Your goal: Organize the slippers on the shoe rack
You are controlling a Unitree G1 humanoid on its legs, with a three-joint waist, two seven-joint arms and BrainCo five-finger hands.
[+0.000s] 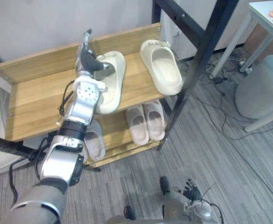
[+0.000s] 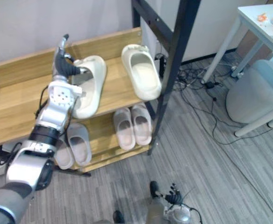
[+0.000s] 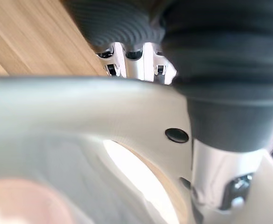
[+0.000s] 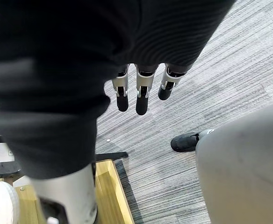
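The wooden shoe rack (image 1: 38,98) has two cream slippers on its top shelf. My left hand (image 1: 86,58) reaches over the left cream slipper (image 1: 113,84). Its thumb is tucked into the opening and the strap (image 3: 127,107) runs between thumb and fingers (image 3: 134,65). The second cream slipper (image 1: 163,67) lies apart to the right, heel towards me. On the lower shelf sit a pale pink pair (image 1: 146,122) and a grey pair (image 2: 75,144). My right hand (image 4: 139,91) hangs low over the carpet with relaxed fingers, holding nothing.
A black metal frame post (image 1: 197,65) slants down just right of the rack. Cables (image 1: 216,79) trail over the grey carpet beyond it. A grey rounded seat (image 1: 262,91) and white table legs (image 1: 230,46) stand at the right.
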